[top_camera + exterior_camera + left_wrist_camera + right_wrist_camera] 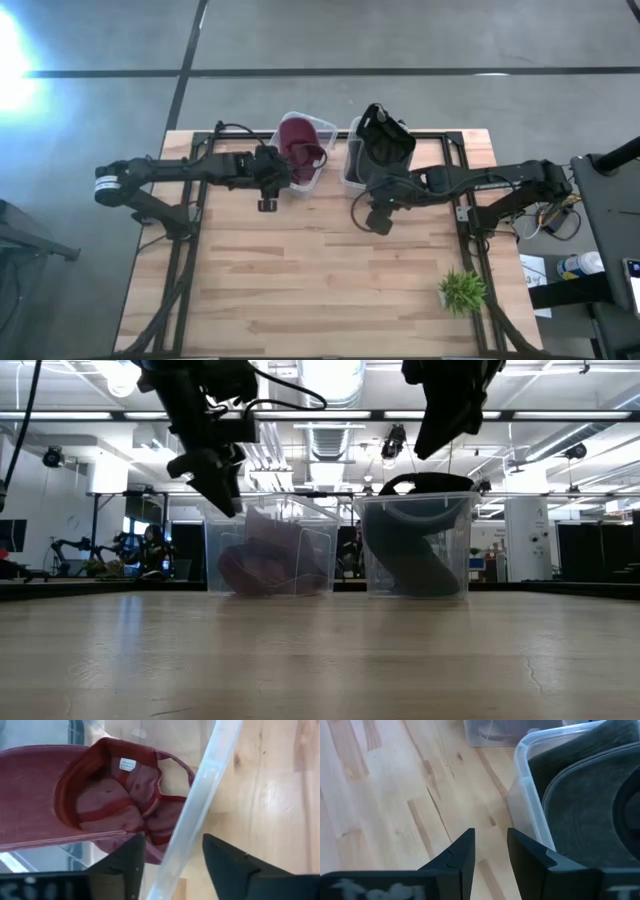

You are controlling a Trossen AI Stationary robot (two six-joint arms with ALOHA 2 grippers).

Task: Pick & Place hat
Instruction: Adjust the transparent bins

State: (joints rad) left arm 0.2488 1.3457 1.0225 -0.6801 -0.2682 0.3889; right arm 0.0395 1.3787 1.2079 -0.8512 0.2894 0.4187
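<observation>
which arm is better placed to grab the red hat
Left, probably. The left pincer is open, straddling the bin wall with the red hat just beyond. The right pincer is beside the other bin, which holds the dark hat.

A robotics lab or industrial test hall is shown. In the low view, a large open room is seen behind the wooden table (330, 270) — long ceiling light strips (560, 415), exposed ducts and cameras hung overhead. Another robot arm (75, 547) is visible far off at one side, set among benches and dark equipment. From above, a polished grey concrete floor (400, 35) marked with dark tape lines is seen, and the table is carried on a black metal frame (190, 215). Cables and electronics (555, 215) are gathered beside it — a research workspace, not a home or shop.
</observation>
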